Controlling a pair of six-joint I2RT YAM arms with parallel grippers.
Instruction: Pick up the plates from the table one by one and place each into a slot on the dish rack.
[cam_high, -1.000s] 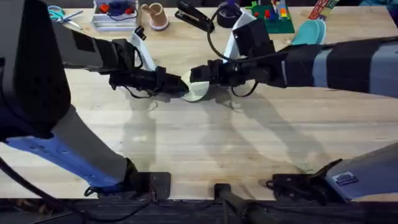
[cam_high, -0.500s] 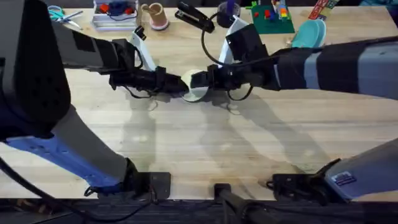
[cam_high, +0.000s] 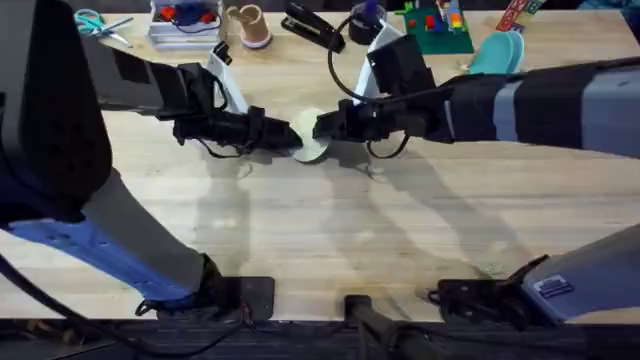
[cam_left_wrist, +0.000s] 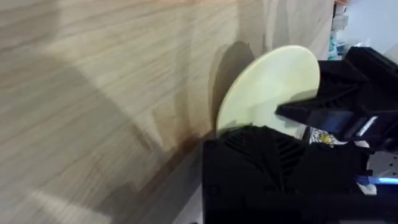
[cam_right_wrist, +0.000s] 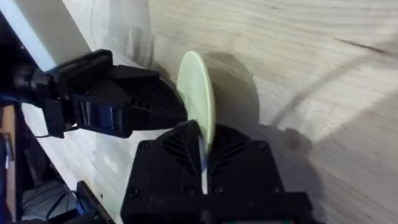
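A pale cream-yellow plate (cam_high: 309, 145) is held on edge above the table (cam_high: 320, 230), between the two grippers. My left gripper (cam_high: 287, 138) is shut on its left rim. My right gripper (cam_high: 320, 127) is shut on its right rim. In the right wrist view the plate (cam_right_wrist: 198, 99) runs edge-on down between my right fingers (cam_right_wrist: 168, 168), with the left gripper (cam_right_wrist: 158, 102) on its far side. From the left wrist the plate (cam_left_wrist: 267, 87) shows its face, its lower part hidden behind my own finger (cam_left_wrist: 280, 168). Light teal plates (cam_high: 497, 55) lie at the back right. A small pale wooden cup (cam_high: 250, 25) stands at the back.
Along the back edge are a clear tray of small items (cam_high: 185, 20), scissors (cam_high: 90, 20), a black stapler (cam_high: 312, 28) and a green toy board (cam_high: 438, 28). Bare wood stretches from the grippers to the front edge.
The right gripper has closed on the plate's rim. The plate and the left gripper have barely moved.
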